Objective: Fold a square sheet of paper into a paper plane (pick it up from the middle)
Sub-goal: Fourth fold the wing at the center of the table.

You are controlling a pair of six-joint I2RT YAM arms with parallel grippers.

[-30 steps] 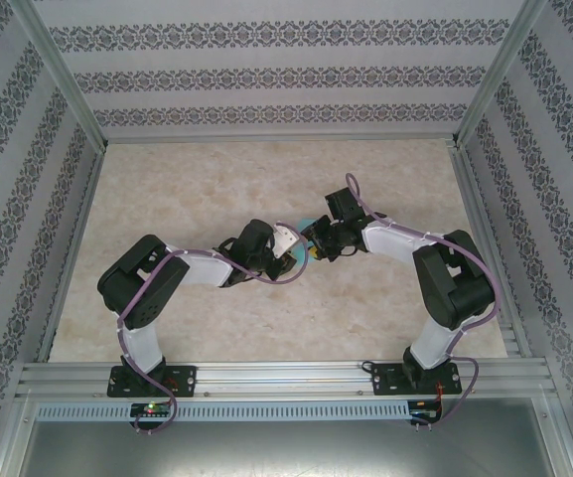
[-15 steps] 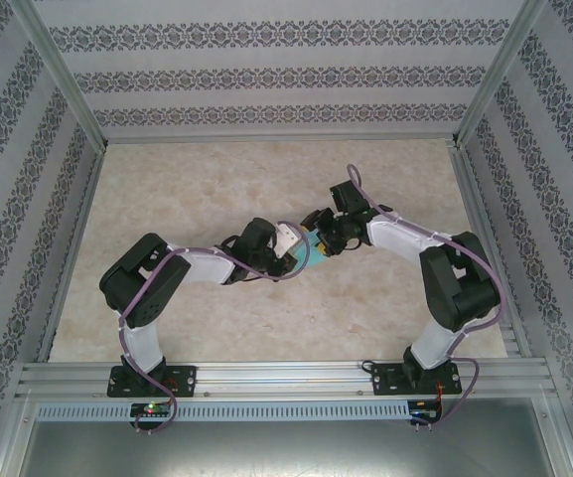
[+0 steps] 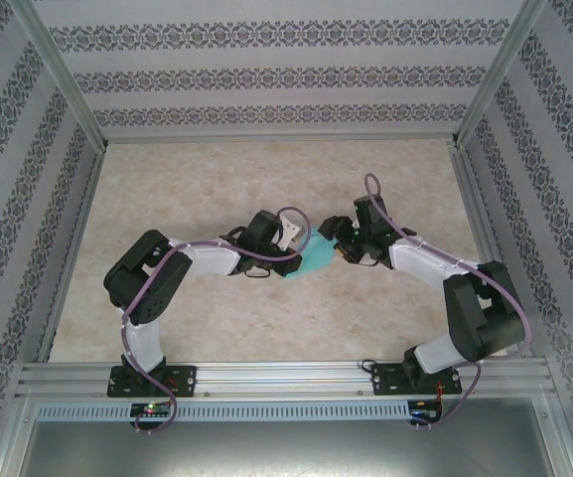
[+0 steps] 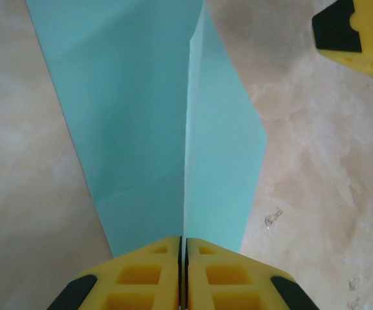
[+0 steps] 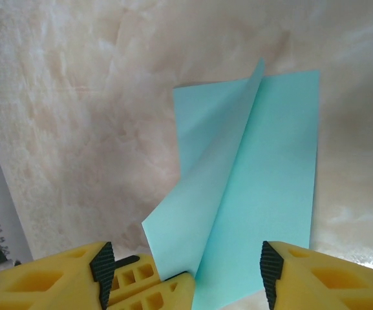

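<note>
Two arms pointed at each other over the middle of the surface point(image 3: 216, 179) in the top view. They were the left arm point(image 3: 207, 256) and the right arm point(image 3: 425, 260), with the turquoise paper point(image 3: 316, 264) between them. From the left wrist, the left fingers point(image 4: 147, 278) were shut tight on the paper's folded edge, and one flap stood up. From the right wrist, the right fingers point(image 5: 322, 271) were partly open and held nothing, with the paper just ahead. I think the thin paper could slip or bend, because only one pinch held it. No words or labels could be read.

No legible text, labels, brands, numbers or signs on anything.
</note>
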